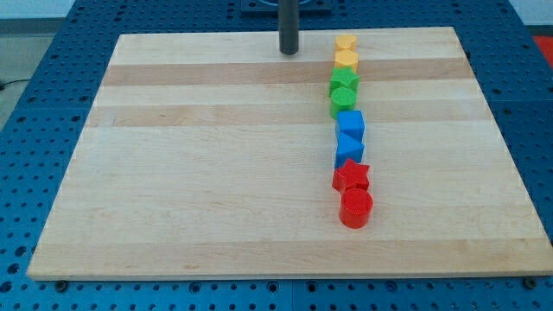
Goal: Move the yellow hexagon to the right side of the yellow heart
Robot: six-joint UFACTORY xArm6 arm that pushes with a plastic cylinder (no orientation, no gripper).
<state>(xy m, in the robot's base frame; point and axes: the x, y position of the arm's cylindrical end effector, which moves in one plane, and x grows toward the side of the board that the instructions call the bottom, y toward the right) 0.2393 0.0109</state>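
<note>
Hand there is none: my tip (288, 51) stands left of yellow hexagon (346, 42), yellow heart (346, 60) touching above.

On the wooden board (216, 173), eight blocks form a column right of centre: yellow heart (346, 42) topmost, touching the yellow hexagon (346, 60) below it. Two green, two blue, a red star (352, 175) and a red cylinder (356, 208) follow. My tip (288, 51) rests near the view's top, left of the hexagon and apart from it.
</note>
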